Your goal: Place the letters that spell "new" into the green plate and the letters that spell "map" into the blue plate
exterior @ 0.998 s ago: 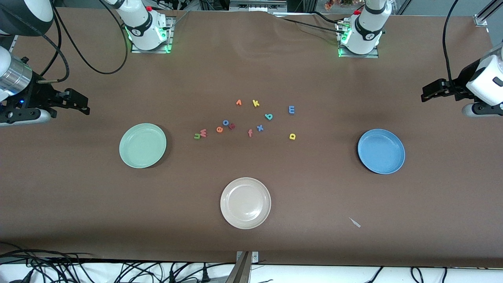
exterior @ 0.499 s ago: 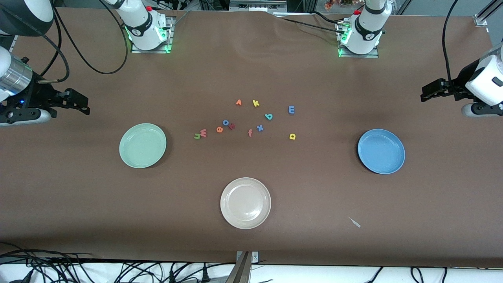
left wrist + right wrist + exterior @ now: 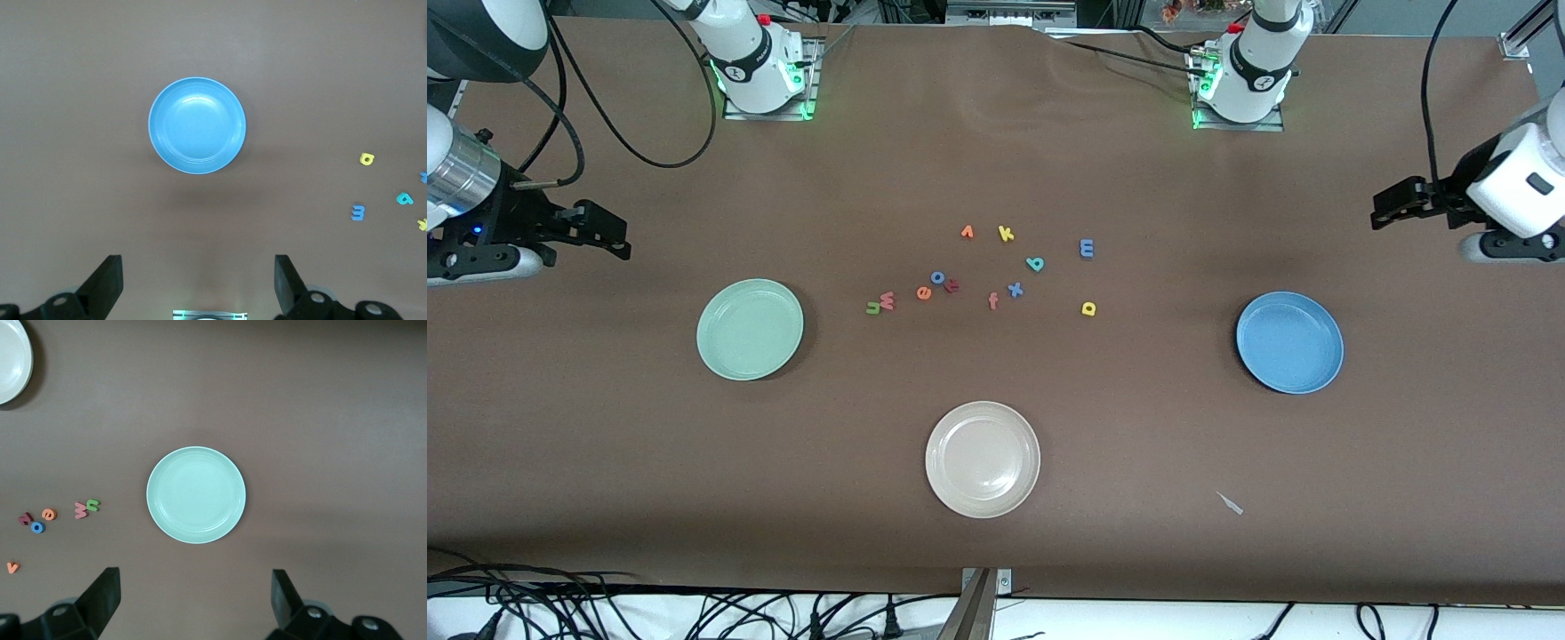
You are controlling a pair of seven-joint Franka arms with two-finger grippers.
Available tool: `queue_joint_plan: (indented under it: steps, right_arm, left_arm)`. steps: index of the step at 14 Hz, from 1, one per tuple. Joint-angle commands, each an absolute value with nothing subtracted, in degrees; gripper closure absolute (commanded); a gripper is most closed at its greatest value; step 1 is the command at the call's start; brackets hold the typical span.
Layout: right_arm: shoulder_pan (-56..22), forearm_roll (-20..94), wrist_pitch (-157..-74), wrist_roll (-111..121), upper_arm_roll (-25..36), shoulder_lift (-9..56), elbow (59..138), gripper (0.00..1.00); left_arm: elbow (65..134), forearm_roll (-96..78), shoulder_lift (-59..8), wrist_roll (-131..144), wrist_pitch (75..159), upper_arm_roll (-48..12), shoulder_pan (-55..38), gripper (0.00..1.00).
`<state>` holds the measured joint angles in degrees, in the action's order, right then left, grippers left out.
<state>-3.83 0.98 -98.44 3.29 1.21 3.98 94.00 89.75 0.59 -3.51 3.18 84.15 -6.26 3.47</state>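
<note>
Nothing is sorted yet: green plate [image 3: 750, 330] and blue plate [image 3: 1289, 342] sit bare, both pincers wide and empty, left pincer [image 3: 1392, 205], right pincer [image 3: 605, 237].

A round beige plate with a shallow rim [image 3: 983, 460] sat low in the middle of the front view on the brown table covering [image 3: 605, 444]. Above it, among the scattered foam letters, lay a small blue o [image 3: 938, 276], a dark red z [image 3: 952, 285] touching it, a salmon f [image 3: 993, 301], a blue x [image 3: 1015, 289], a yellow k [image 3: 1006, 234] and an orange v [image 3: 967, 232]. A pale scrap [image 3: 1231, 504] lay toward the lower right.
</note>
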Motion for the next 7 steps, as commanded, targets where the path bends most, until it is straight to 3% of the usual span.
queue_joint_plan:
  steps: [1,7]
  right_arm:
    - [-3.6,0.7,-99.1,3.6,0.9,2.8,95.4,0.00]
    - [-3.6,0.8,-99.7,3.4,0.9,2.8,95.9,0.00]
  left_arm:
    - [89.2,2.3,-3.8,2.4,83.8,-5.1,1.3,0.00]
    - [89.0,2.2,-3.9,2.3,83.6,-2.2,-1.1,0.00]
